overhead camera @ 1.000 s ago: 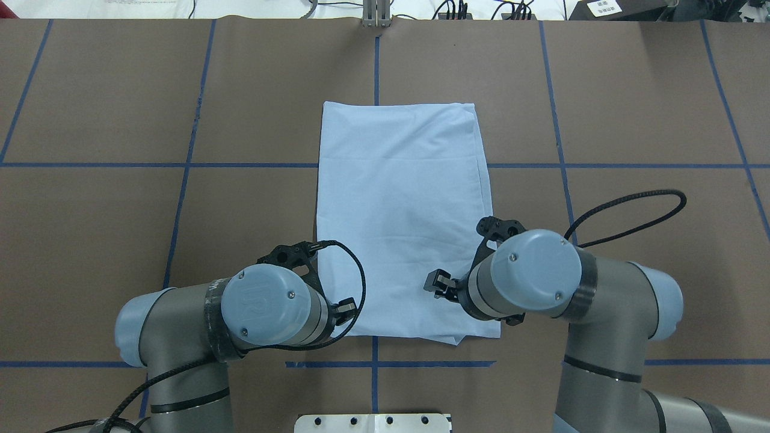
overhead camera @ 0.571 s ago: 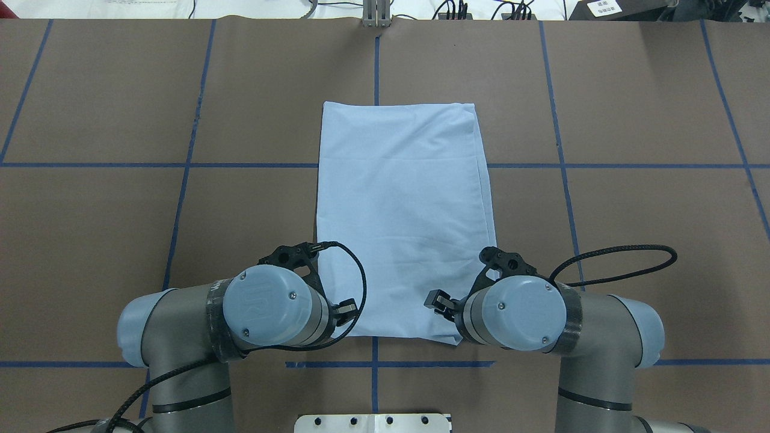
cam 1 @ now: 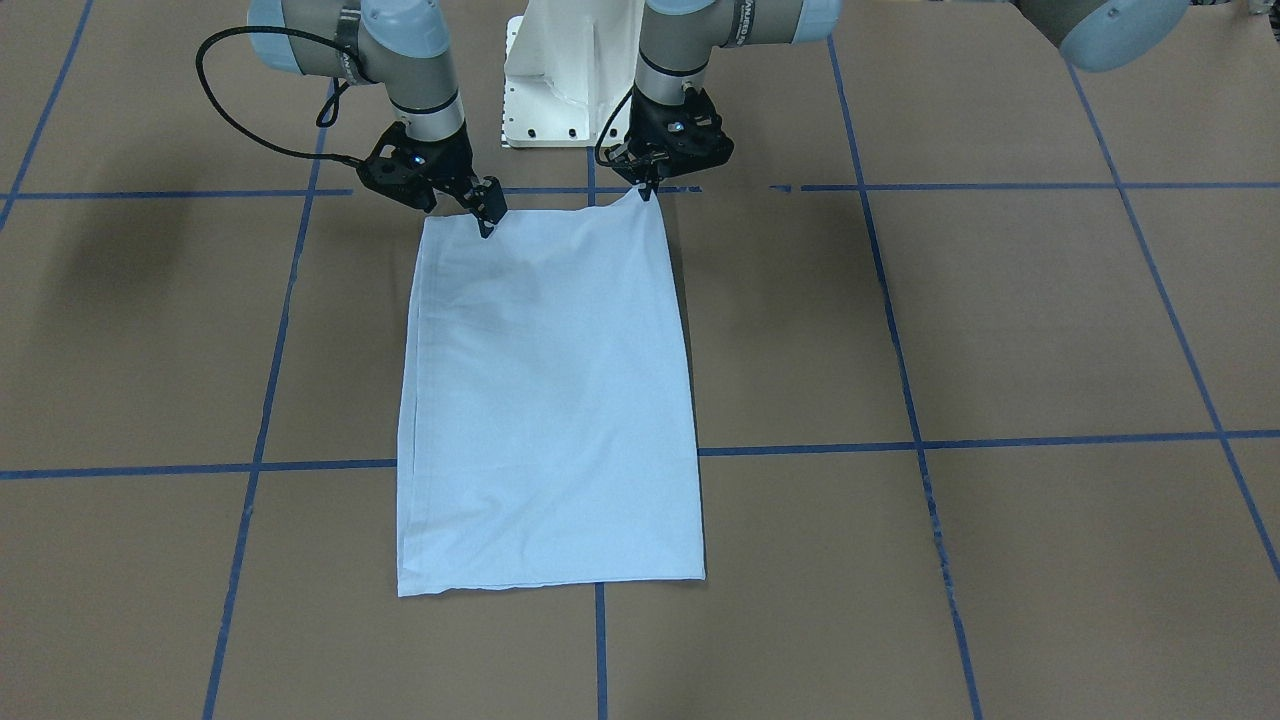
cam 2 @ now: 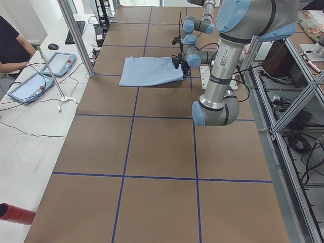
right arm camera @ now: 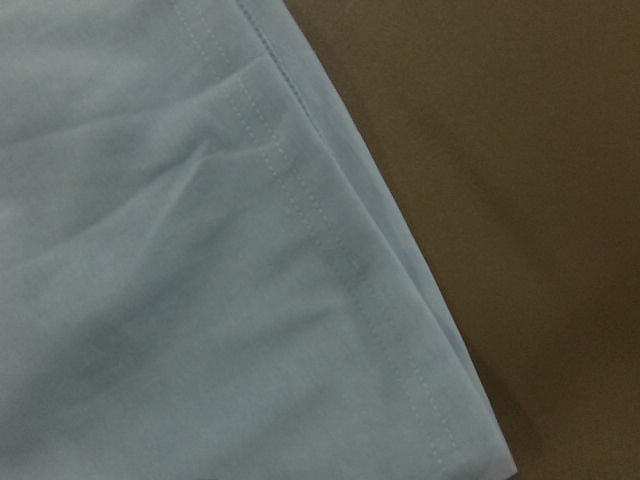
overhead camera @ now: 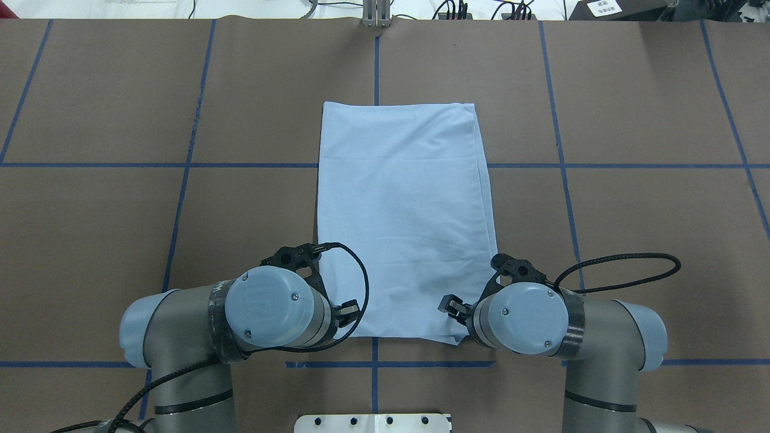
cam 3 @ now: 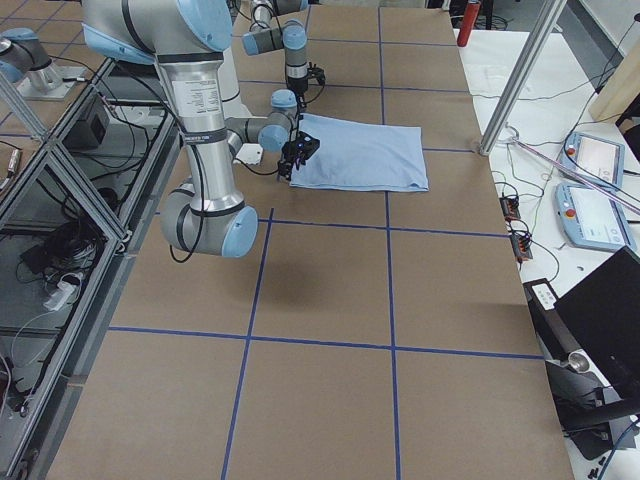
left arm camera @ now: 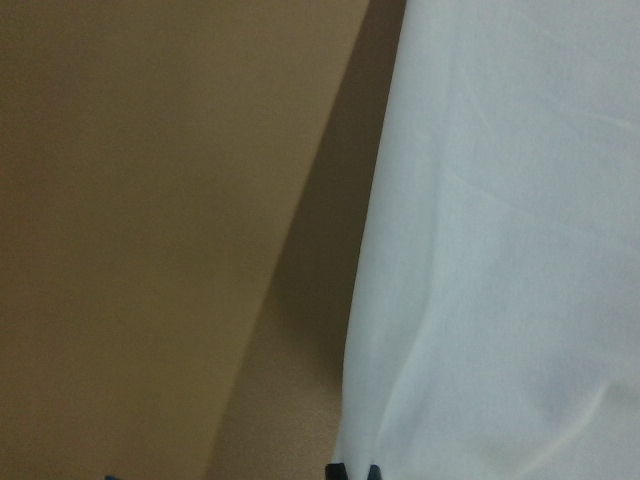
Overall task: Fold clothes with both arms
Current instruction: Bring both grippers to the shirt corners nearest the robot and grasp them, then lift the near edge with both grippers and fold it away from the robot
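Brown desk (overhead camera: 120,120), marked into squares by blue tape lines (cam 1: 1000,440).

Left pincer (cam 1: 648,190): points down at the shirt's robot-side edge. Its tips are pressed together on one corner of the cloth, which rises to a small peak between them. The wrist view shows the two tips nearly touching at the fabric's border.

Right pincer (cam 1: 487,225): points almost straight down, with its tips meeting the same edge a little inward of the other corner. Whether it is clamped on the cloth cannot be told.

Shirt (cam 1: 550,400): light blue, folded to a long rectangle. It lies flat at mid-desk across a tape line, long axis running away from the robot. Layered, stitched hems show along its right side.

White base (cam 1: 560,80): between the two arms, just behind the held edge.

Across the desk from the robot, a person (cam 2: 10,45) sits by two tablets (cam 2: 66,63).
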